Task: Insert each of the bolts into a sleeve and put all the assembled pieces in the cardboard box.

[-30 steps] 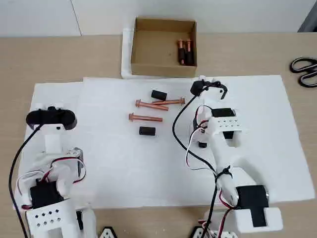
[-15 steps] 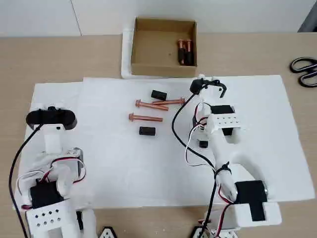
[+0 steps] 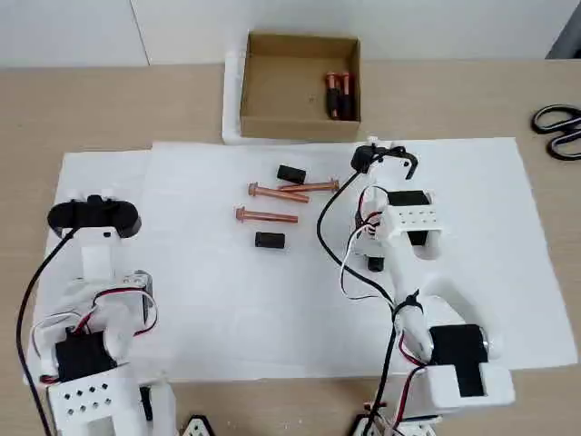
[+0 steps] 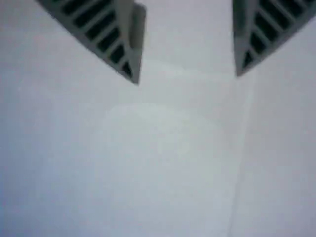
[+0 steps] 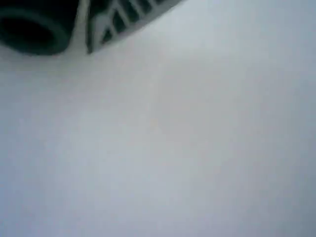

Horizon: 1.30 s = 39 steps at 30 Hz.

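Observation:
Three copper bolts (image 3: 266, 216) (image 3: 277, 193) (image 3: 313, 186) lie on the white paper, with two loose black sleeves (image 3: 290, 173) (image 3: 270, 241) beside them. The cardboard box (image 3: 272, 91) at the back holds two assembled pieces (image 3: 338, 95) in its right end. My right gripper (image 3: 372, 262) is low over the paper, right of the bolts, shut on a third black sleeve (image 5: 34, 29), with one ribbed finger (image 5: 128, 15) against it. At the front left my left gripper (image 4: 187, 76) is open over bare paper, holding nothing.
White paper (image 3: 227, 300) covers most of the wooden table. Scissors (image 3: 558, 127) lie at the far right edge. The right arm's black cable (image 3: 331, 236) loops down close to the bolts.
The right arm's upper links have shifted slightly while its gripper stays at the same spot on the paper. The left arm, bolts and loose sleeves have not moved.

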Each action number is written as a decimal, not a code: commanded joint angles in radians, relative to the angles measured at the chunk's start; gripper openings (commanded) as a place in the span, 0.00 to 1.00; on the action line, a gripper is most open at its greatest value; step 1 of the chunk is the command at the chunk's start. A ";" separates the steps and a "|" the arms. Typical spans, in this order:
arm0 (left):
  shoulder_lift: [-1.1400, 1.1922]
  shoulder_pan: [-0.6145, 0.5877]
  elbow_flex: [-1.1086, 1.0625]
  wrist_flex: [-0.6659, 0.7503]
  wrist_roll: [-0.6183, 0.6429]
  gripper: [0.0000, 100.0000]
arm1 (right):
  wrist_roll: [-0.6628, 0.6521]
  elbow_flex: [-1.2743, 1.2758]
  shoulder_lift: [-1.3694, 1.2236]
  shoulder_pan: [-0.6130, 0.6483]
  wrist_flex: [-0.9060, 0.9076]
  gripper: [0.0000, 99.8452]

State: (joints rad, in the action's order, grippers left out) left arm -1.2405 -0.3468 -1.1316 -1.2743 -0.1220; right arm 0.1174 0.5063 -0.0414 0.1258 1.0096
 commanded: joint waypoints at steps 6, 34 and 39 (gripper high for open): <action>-0.005 0.003 0.012 0.018 -0.002 0.12 | -0.005 -0.141 -0.007 -0.004 0.191 0.19; -0.005 0.003 0.012 0.018 -0.002 0.12 | -0.002 -0.184 -0.134 -0.001 0.142 0.17; -0.005 0.003 0.012 0.018 -0.002 0.12 | -0.008 -0.184 -0.134 -0.001 0.119 0.00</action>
State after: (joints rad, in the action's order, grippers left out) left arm -1.2405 -0.3468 -1.1316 -1.2743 -0.1220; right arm 0.1189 0.3468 -0.1626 0.1227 1.1738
